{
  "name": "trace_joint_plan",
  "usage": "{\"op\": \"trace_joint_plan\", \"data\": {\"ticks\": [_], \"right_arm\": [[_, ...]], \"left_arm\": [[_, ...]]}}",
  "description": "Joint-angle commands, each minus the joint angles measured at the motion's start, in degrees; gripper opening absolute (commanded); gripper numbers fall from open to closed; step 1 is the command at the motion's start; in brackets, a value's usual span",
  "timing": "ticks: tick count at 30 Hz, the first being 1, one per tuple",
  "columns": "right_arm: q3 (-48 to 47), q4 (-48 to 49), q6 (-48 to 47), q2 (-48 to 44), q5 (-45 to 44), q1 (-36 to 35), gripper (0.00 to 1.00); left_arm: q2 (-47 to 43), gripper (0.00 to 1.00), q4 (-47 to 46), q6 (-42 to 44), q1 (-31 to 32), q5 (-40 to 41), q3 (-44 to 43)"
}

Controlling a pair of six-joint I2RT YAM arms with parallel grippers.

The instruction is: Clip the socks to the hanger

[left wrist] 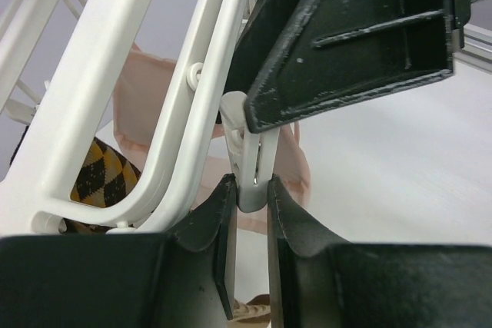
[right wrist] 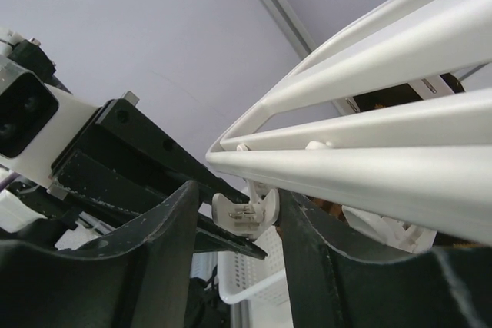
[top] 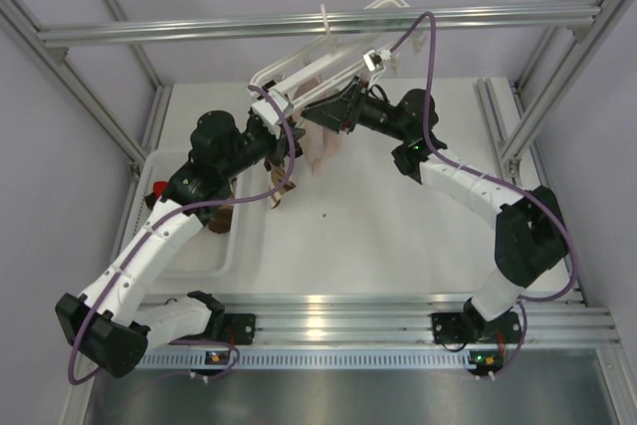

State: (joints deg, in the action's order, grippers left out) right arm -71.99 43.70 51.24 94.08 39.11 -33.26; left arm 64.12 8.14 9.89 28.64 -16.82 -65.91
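The white hanger (top: 299, 69) hangs tilted from the grey rail, and its bars fill the left wrist view (left wrist: 115, 82) and the right wrist view (right wrist: 369, 151). My left gripper (top: 289, 138) is shut on the lower end of a white clip (left wrist: 254, 167) and pinches it between both fingers (left wrist: 219, 220). My right gripper (top: 330, 111) is open around a clip (right wrist: 244, 213); its right finger touches it, its left stands off. A dark brown and tan sock (top: 281, 188) dangles below my left gripper, and a patterned piece (left wrist: 100, 170) shows behind the frame.
Pale pink socks (top: 323, 151) hang from the hanger between the grippers. A white tray (top: 189, 256) at the left holds another brown sock (top: 221, 218). A grey aluminium rail (top: 318, 22) crosses overhead. A white basket (right wrist: 254, 274) shows below the right gripper.
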Motion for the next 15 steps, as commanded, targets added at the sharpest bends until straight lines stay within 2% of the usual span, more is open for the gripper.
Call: {"op": "trace_joint_plan", "data": {"ticks": [1,5,7,8,9,11,12,15], "right_arm": [[-0.3,3.2,0.3,-2.2,0.4,-0.4,0.4],[-0.6,2.7,0.3,-2.1,0.6,-0.4,0.25],[-0.9,1.7,0.1,-2.0,0.9,-0.4,0.15],[-1.2,1.5,0.1,-2.0,0.9,-0.4,0.12],[-1.3,1.1,0.0,-1.9,1.0,-0.4,0.1],[-1.6,0.4,-0.3,-2.0,1.0,-0.2,0.01],[-1.7,0.2,-0.4,-2.1,0.9,-0.2,0.0],[-1.8,0.1,-0.2,-1.9,0.9,0.2,0.0]], "left_arm": [[-0.7,0.0,-2.5,-1.1,-0.2,-1.3,-2.6],[-0.7,0.0,-2.5,-1.2,-0.2,-1.6,-2.5],[-0.8,0.07,-2.7,-1.9,-0.2,-1.1,-2.6],[-0.9,0.14,-2.6,-2.0,-0.2,-1.0,-2.6],[-1.1,0.27,-2.6,-2.2,-0.2,-0.7,-2.6],[-1.5,0.39,-2.0,-2.2,-0.2,-0.4,-2.6],[-1.8,0.5,-1.6,-2.7,-0.2,0.0,-2.6],[-3.7,0.57,-0.2,-3.1,-0.3,1.5,-1.9]]}}
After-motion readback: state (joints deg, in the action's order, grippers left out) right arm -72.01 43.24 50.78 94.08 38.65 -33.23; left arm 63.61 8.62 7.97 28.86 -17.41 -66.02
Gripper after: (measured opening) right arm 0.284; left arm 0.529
